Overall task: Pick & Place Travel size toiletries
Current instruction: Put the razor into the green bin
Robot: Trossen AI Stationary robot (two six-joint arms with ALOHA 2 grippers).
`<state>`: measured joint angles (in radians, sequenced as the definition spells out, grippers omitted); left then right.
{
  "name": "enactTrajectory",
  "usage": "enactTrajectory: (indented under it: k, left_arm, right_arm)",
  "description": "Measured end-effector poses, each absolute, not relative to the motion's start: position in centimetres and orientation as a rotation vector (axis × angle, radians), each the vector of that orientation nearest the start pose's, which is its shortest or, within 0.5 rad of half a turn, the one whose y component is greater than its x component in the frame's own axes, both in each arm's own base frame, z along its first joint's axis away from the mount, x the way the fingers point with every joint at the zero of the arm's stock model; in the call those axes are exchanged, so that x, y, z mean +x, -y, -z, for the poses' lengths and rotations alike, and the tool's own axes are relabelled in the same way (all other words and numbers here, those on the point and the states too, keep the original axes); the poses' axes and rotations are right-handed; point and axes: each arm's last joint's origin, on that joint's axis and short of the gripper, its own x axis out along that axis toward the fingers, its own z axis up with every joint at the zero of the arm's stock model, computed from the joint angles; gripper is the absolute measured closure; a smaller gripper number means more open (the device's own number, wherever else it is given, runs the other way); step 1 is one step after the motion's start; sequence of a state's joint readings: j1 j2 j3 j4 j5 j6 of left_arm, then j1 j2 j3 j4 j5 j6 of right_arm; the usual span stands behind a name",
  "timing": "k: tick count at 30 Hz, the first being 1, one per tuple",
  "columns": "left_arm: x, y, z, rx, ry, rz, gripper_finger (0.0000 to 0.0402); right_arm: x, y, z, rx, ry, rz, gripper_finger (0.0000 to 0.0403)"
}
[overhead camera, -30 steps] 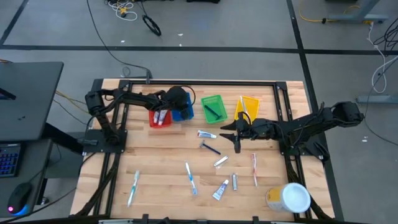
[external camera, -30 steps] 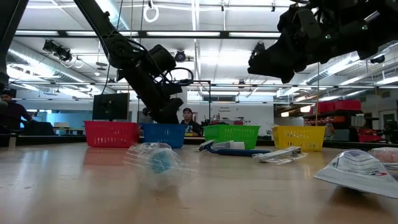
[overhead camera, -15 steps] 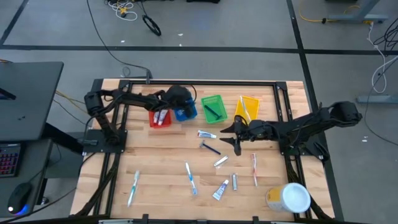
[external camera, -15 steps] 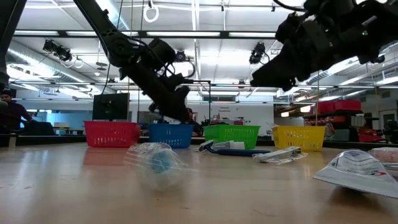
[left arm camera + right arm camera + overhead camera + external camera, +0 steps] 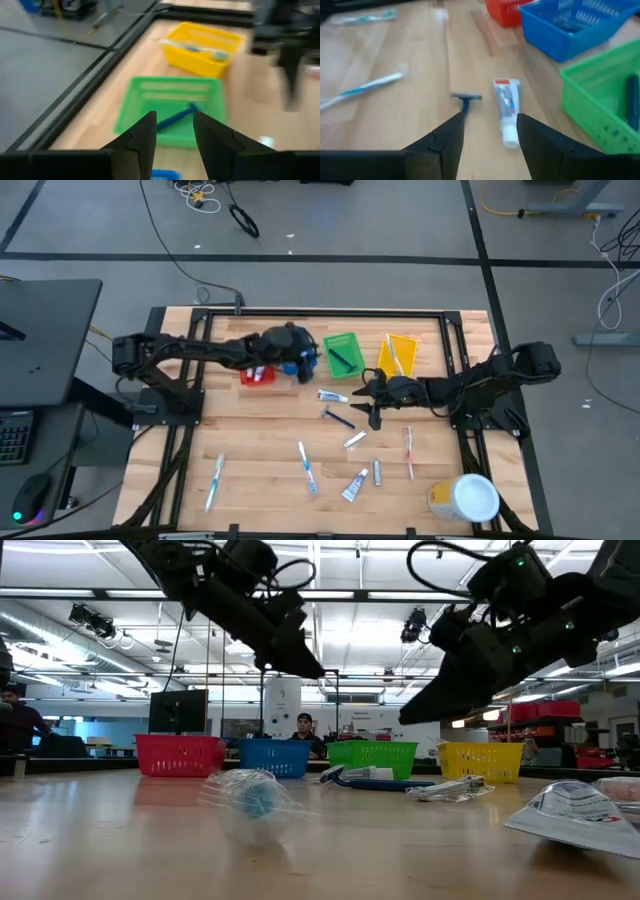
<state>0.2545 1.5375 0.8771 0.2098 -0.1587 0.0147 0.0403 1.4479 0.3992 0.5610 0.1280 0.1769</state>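
Two robot arms work over a wooden table (image 5: 250, 430) scattered with travel size toiletries. The landmark is the green bin (image 5: 343, 353), which holds a dark blue razor (image 5: 175, 117). The left gripper (image 5: 305, 366) hangs just beside the green bin, over the blue bin (image 5: 572, 25), its fingers (image 5: 145, 137) spread with nothing between them. The right gripper (image 5: 372, 402) hovers near the green bin on the table's open side, jaws apart and empty, above a blue-handled razor (image 5: 466, 100) and a white toothpaste tube (image 5: 507, 110). The tube carries red and blue print, too small to read. More toothbrushes and tubes lie well apart from the green bin, toward the near edge. The yellow bin (image 5: 398, 352) sits just beside the green one and holds a toothbrush.
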Motion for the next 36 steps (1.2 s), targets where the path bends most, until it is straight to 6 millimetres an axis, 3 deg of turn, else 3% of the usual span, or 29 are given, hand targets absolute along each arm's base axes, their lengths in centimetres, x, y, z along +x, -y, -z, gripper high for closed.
enactTrajectory:
  k: [9, 15, 18, 25, 33, 36]
  left_arm:
    - [32.3, -1.5, -21.2, -0.05, -0.557, -0.171, 0.0284]
    - [32.3, 3.3, -21.5, 0.046, -0.52, -0.146, 0.0298]
    - [32.0, 4.9, -21.5, 0.059, -0.518, -0.175, 0.0301]
    - [31.5, 7.0, -21.5, 0.091, -0.504, -0.19, 0.0301]
    - [31.3, 7.8, -21.5, 0.092, -0.501, -0.169, 0.0301]
    - [31.3, 7.9, -21.5, 0.091, -0.5, -0.166, 0.0301]
  right_arm:
    - [25.3, -1.2, -12.9, 0.199, -0.526, 0.064, 0.0213]
    - [27.9, -2.5, -11.8, 0.189, -0.592, 0.055, 0.0215]
    - [29.0, -3.5, -10.7, 0.171, -0.717, 0.071, 0.0216]
    - [30.7, -5.5, -9.6, 0.118, -0.827, 0.201, 0.0237]
    - [30.7, -5.8, -9.7, 0.178, -0.838, 0.247, 0.0355]
    - [30.6, -5.7, -9.6, 0.211, -0.846, 0.255, 0.0376]
